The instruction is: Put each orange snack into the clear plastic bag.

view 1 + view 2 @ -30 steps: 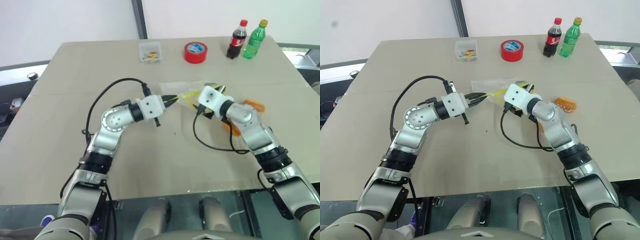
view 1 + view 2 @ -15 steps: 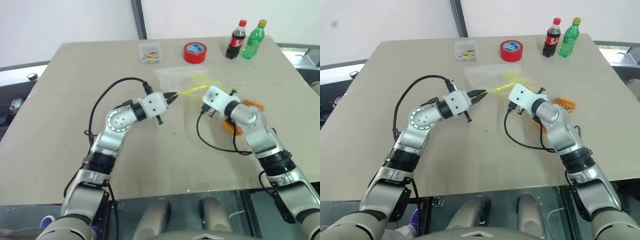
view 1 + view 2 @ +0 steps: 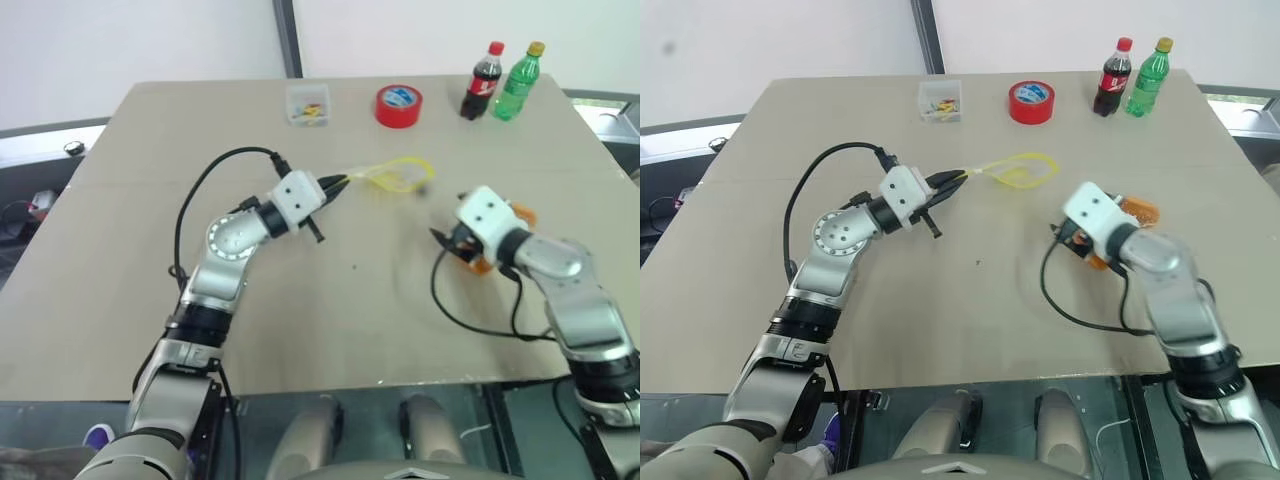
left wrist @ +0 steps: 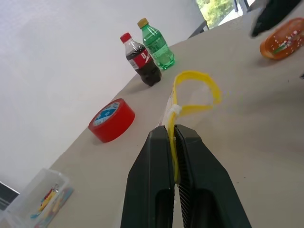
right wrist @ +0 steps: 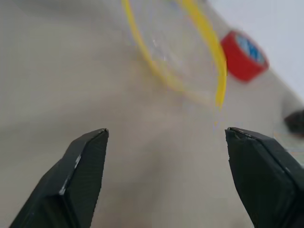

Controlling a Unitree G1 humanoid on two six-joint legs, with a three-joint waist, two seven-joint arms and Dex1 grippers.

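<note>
Head view: on a matte beige worktop (image 3: pixel 120 250), the left hand (image 3: pixel 338 185) is pinched closed on the clear plastic bag (image 3: pixel 395 172), its yellow strip looping open mid-table. To the right, the right hand (image 3: pixel 447 243) hangs beside a glossy oval orange snack (image 3: pixel 518 212). Left wrist view: black fingers (image 4: pixel 156 190) clamp the yellow strip; a red tape roll (image 4: pixel 111 119) and two bottles (image 4: pixel 148 51) stand farther off. Right wrist view: fingers (image 5: pixel 83 183) spread wide, empty, facing the crinkly bag.
</note>
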